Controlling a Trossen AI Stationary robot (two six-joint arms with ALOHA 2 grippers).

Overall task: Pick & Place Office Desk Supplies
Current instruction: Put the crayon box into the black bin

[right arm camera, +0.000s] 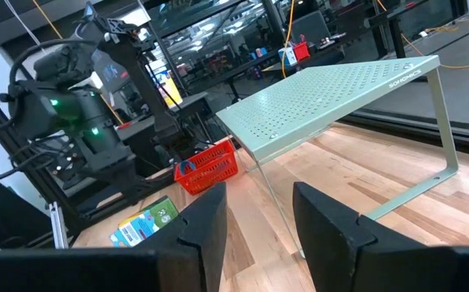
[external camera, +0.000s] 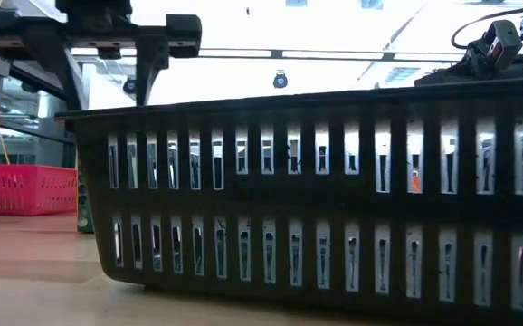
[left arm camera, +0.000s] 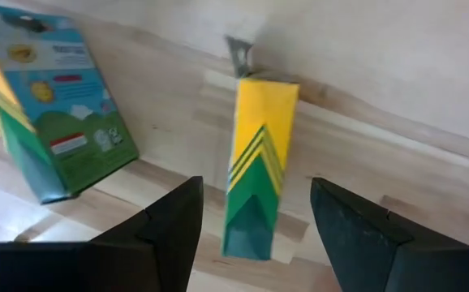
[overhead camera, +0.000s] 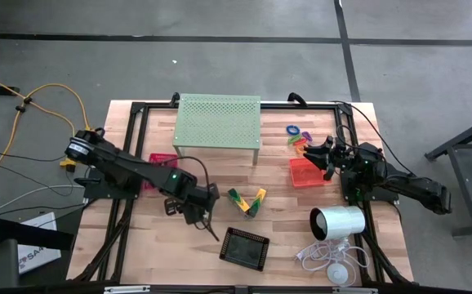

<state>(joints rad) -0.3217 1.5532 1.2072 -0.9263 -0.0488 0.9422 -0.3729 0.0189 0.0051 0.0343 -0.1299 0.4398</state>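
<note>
Two small yellow-and-green boxes [overhead camera: 236, 200] [overhead camera: 257, 198] stand on edge on the wooden table near its middle. My left gripper [overhead camera: 202, 200] hovers just left of them, pointing steeply down, open. In the left wrist view one box [left arm camera: 255, 154] shows between its fingers [left arm camera: 255, 191], untouched; the other box [left arm camera: 48, 122] stands beside it. A black mesh tray [overhead camera: 244, 247] rests near the front edge. A pink-red tray [overhead camera: 159, 161] sits partly under the left arm. An orange-red tray [overhead camera: 308, 173] and small coloured rings [overhead camera: 296, 134] lie by my right gripper [overhead camera: 326, 155], which is open and holds nothing.
A pale green perforated stand [overhead camera: 218, 122] stands at the far middle. A white cylinder [overhead camera: 338, 222] with a white cable [overhead camera: 326, 257] lies at the front right. In the low view the black tray [external camera: 316, 199] blocks most of the table.
</note>
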